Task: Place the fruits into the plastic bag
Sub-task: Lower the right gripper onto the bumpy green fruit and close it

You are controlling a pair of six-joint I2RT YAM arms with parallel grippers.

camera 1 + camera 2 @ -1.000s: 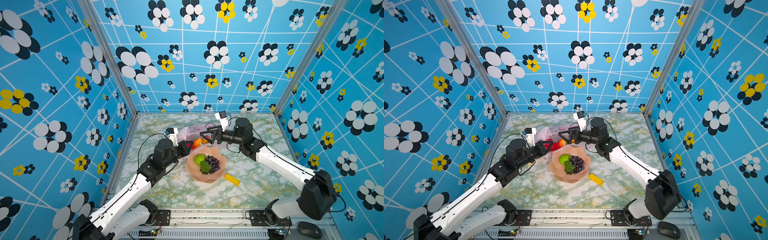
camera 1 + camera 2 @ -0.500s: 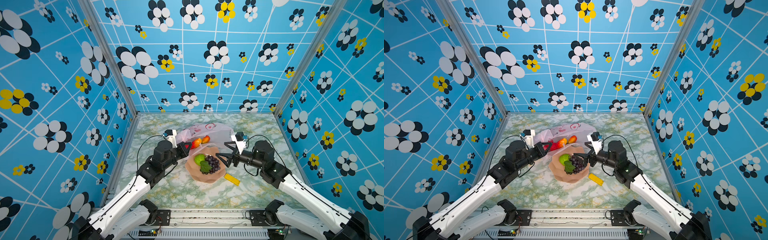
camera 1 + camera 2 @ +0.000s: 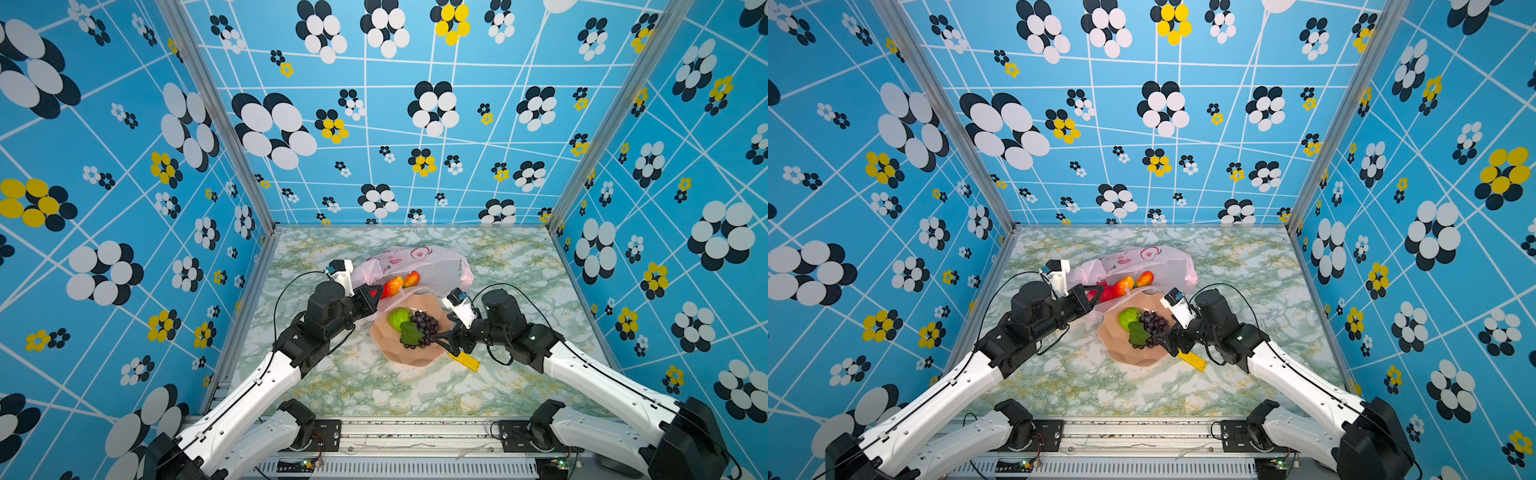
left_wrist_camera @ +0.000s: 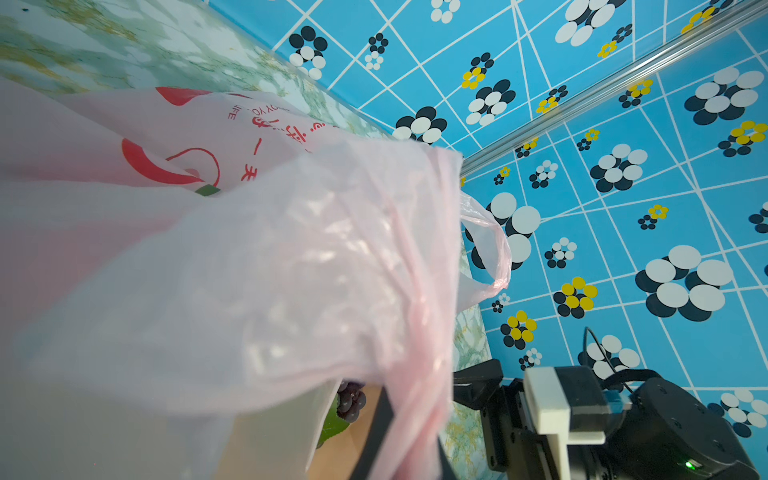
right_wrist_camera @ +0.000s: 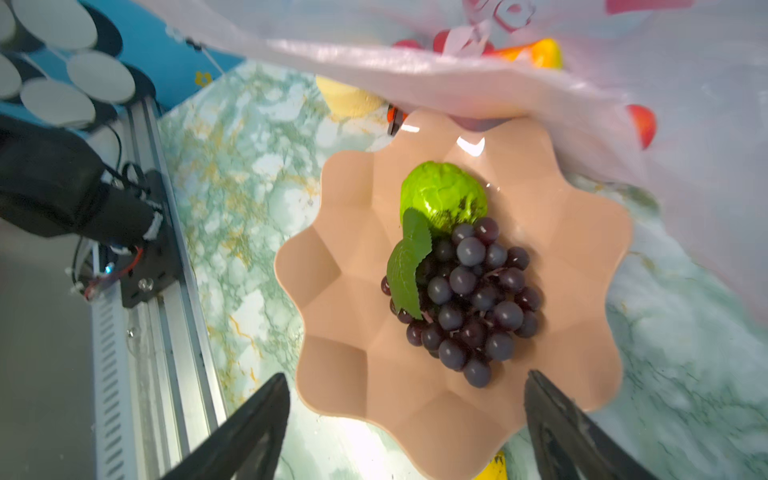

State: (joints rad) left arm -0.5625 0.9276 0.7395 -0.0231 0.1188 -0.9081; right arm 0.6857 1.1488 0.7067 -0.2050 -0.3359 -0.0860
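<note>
We worry that the right gripper point(image 5: 405, 382), fingers spread wide and empty just short of the dark purple grape bunch point(image 5: 473, 291), may pinch only loose grapes or shove the salmon-pink scalloped plate point(image 5: 345, 257); the knobbly green fruit point(image 5: 444, 195) shares that plate. The left gripper point(image 3: 370, 294) looks clamped on the rim of the translucent pale-pink plastic bag point(image 3: 432, 266) behind the plate, where red-yellow fruits point(image 3: 392, 286) already lie; the thin film could slip and close the mouth.

We see the translucent pale-pink plastic bag point(image 3: 419, 259) lying crumpled, with two red-yellow fruits point(image 3: 392, 286) in its open mouth. At its six o'clock sits a green fruit point(image 3: 400, 319). Dark, green-leafed grapes point(image 3: 424, 328) touch it at four o'clock.
</note>
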